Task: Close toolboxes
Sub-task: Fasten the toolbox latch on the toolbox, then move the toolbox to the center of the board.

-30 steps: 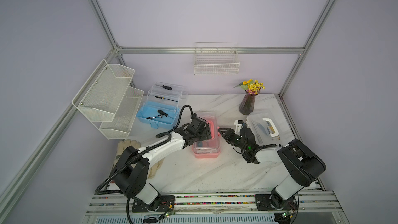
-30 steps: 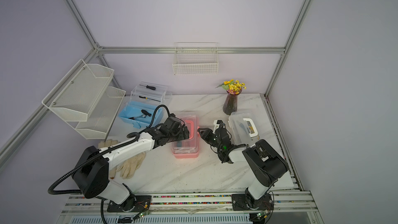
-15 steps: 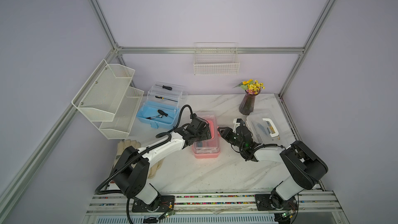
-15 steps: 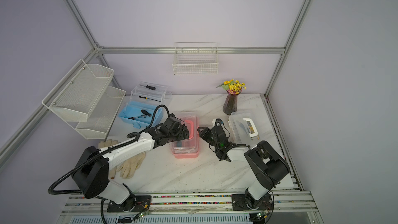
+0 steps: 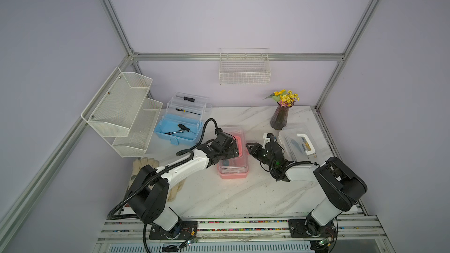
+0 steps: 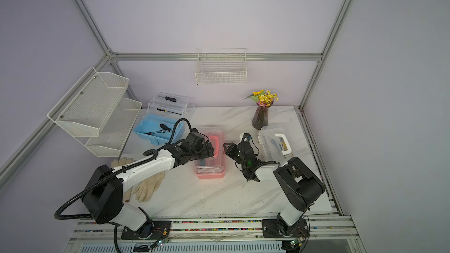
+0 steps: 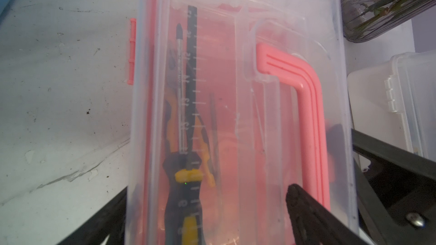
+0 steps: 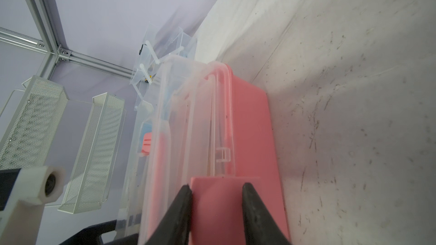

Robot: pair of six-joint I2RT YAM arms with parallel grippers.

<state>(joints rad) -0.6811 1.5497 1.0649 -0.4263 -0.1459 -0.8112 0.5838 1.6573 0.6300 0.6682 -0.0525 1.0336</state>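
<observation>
- The blue toolbox (image 5: pixel 179 130) sits well beyond the fingertips of the left pincer (image 5: pixel 230 149), toward the back corner of the desk (image 5: pixel 243 195). Its clear trays (image 5: pixel 187 104) are swung up and screwdrivers (image 5: pixel 186 128) lie in the open base. This one has not yet been closed.
- The left pincer is released, jaws spread wide, and hangs directly over the pink toolbox (image 5: pixel 233 174). In the wrist view one finger (image 7: pixel 304 206) rests by the pink handle (image 7: pixel 306 104) on the lid, and the other is outside the box's long wall. It grasps nothing and looks to be steadying the lid.
- The pink toolbox lies under the left pincer and right at the tips of the right pincer (image 8: pixel 216 186). Its clear lid (image 7: pixel 236 67) is down over the base, with hand tools visible through it. It looks closed but probably not yet fastened.
- The right pincer is low against that box's side, jaws partly narrowed with the pink latch (image 8: pixel 219 208) between them. One finger lies against the latch's edge, but I cannot tell whether the latch is actually clenched.
- The white toolbox (image 5: pixel 295 139) stands just beside the right pincer's wrist, on its outer side. Its lid is down and its handle flat. Its latch is hidden, so I cannot confirm that it is fastened.
- Overall the task seems to be past its middle: the pink latch is the step in hand, and the blue box is left.
</observation>
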